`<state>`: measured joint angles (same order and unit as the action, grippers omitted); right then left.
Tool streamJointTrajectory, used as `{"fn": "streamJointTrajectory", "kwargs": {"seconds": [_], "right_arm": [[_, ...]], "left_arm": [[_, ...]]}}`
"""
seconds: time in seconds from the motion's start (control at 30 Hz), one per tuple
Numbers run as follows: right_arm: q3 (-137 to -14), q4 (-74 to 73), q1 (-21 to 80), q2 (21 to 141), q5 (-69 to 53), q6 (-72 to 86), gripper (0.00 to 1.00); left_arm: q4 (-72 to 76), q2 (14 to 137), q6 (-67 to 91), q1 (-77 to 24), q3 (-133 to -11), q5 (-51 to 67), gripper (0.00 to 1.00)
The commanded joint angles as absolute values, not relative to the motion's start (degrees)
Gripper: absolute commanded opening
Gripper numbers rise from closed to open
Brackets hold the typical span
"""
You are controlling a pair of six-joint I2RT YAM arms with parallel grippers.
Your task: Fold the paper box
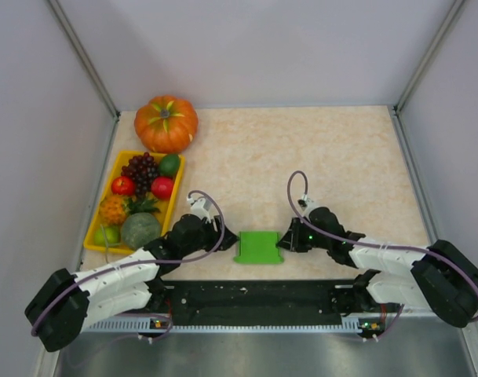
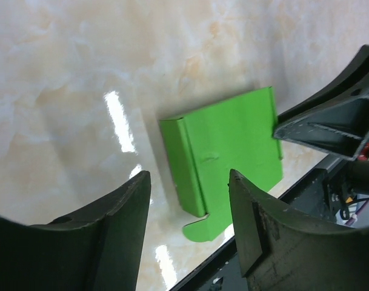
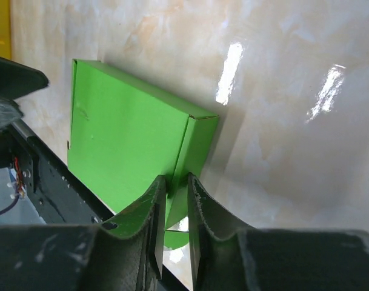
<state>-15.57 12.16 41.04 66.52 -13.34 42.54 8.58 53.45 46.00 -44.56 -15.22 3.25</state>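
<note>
Our right gripper [image 3: 176, 189] has its two fingers [image 3: 149, 221] close together, with only a thin gap. The end wall of the paper box [image 3: 123, 145] sits in that gap, but we cannot tell if the fingers press on it or just stand around it. The same fingers hide the near corner of the box, and only a tiny green bit peeks out under them. Our left gripper [image 2: 187, 182] has its fingers [image 2: 248, 224] wide apart and holds nothing. It hangs just over the left end of the box, and one finger covers a corner. The dark tip of the right gripper covers part of the far edge in that view. The box is bright green card. It has a flat top, a thin side wall bent down along a crease, a small curved mark on top and a round tab [image 2: 199, 230] poking out from below. We cannot see inside it. From above, the box [image 1: 259, 246] lies on the table [image 1: 341, 157] between both grippers, right beside the black rail [image 1: 254, 302] at the near edge. Far to the left sit a yellow tray [image 1: 103, 196] of fruit and a pumpkin [image 1: 166, 123].
</note>
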Motion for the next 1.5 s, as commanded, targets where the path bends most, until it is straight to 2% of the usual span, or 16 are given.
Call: {"fn": "streamJointTrajectory", "kwargs": {"seconds": [0.0, 0.13, 0.63, 0.77, 0.87, 0.93, 1.1, 1.17, 1.2, 1.3, 1.4, 1.43, 1.47], "right_arm": [[-12.57, 14.41, 39.11, 66.88, -12.48, 42.54, 0.15], [-11.25, 14.41, 38.59, 66.88, -11.25, 42.98, 0.10], [-7.91, 15.38, 36.21, 67.94, -9.67, 43.59, 0.07], [-8.08, 16.35, 36.12, 69.08, -9.84, 43.59, 0.07], [-8.17, 16.61, 36.21, 69.61, -9.84, 43.51, 0.07], [-8.61, 16.26, 36.12, 69.35, -9.67, 43.16, 0.07], [-10.02, 14.07, 36.12, 68.03, -9.75, 40.88, 0.08], [-10.89, 13.19, 36.30, 66.98, -10.28, 40.08, 0.11], [-11.33, 11.18, 36.65, 66.45, -10.11, 39.12, 0.12], [-14.58, 5.21, 39.10, 62.33, -7.40, 36.40, 0.21], [-21.25, -7.87, 46.38, 55.06, 1.29, 33.59, 0.38], [-25.71, -14.96, 50.50, 53.37, 6.36, 32.79, 0.50], [-27.58, -16.86, 52.45, 51.78, 7.89, 31.39, 0.54]], "left_arm": [[11.68, 53.87, 47.02, -43.77, -11.69, 5.01, 0.59], [17.64, 55.98, 48.34, -43.24, -9.41, 7.73, 0.61], [30.23, 66.34, 55.63, -43.07, -8.96, 13.97, 0.85], [35.58, 71.71, 58.09, -42.98, -9.93, 17.21, 0.84], [44.71, 76.89, 61.33, -42.98, -9.58, 19.51, 0.75], [51.02, 79.70, 62.66, -43.07, -8.79, 20.30, 0.72], [58.09, 82.88, 65.91, -43.07, -7.91, 20.74, 0.53], [59.50, 82.97, 66.53, -42.98, -7.38, 19.95, 0.48], [59.85, 82.53, 66.79, -43.07, -7.21, 19.60, 0.42], [60.64, 80.61, 67.67, -42.98, -6.07, 17.93, 0.36], [56.10, 76.75, 68.11, -42.98, -6.24, 17.75, 0.31], [54.33, 75.60, 68.20, -42.80, -6.68, 17.58, 0.31], [51.88, 74.02, 68.55, -42.80, -6.85, 17.06, 0.31]]}}
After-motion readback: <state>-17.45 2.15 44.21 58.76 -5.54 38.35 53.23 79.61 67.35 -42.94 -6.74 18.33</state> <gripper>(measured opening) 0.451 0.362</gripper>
